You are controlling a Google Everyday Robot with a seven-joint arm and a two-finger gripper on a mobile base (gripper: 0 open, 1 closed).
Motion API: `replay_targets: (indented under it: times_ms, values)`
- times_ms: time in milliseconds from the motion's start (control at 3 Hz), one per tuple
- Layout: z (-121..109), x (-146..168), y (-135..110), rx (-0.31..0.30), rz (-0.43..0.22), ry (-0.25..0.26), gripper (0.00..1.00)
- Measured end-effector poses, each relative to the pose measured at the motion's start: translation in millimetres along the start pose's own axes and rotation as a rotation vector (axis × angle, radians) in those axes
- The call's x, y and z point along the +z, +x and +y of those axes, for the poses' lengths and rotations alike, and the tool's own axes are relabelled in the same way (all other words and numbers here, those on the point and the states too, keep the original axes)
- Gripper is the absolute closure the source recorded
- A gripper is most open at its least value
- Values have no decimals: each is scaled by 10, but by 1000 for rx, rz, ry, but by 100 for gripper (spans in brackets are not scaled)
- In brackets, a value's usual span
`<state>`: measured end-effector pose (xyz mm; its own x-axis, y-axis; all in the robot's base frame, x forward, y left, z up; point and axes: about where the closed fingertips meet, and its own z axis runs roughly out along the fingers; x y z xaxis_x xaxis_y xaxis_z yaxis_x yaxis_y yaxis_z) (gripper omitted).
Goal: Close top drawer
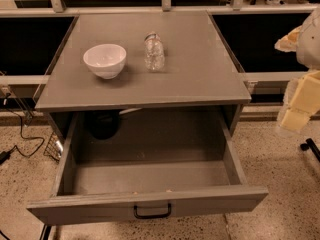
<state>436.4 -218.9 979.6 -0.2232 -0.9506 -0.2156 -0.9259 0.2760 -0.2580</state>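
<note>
The top drawer (pixel 210 200) is a wide grey drawer pulled far out of the grey cabinet toward me. Its long flat front panel carries a black bar handle (pixel 152 213) at the middle. The drawer's inside is mostly bare, with a dark round object (pixel 103 124) at the back left under the cabinet top. My gripper (pixel 299 109) hangs at the right edge of the view, to the right of the cabinet and above the floor. It is apart from the drawer and touches nothing.
A white bowl (pixel 105 60) and a clear plastic bottle (pixel 154 51) stand on the cabinet top (pixel 200 79). Black cables (pixel 22 134) lie on the speckled floor at the left. A railing (pixel 165 6) runs behind the cabinet.
</note>
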Motion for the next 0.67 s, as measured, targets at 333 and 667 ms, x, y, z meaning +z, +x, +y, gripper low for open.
replay_targets:
  times_ms: [333,667]
  values:
    - [10,-36,34,6,-9,12,0]
    - [27,-65,69,10,-23,24,16]
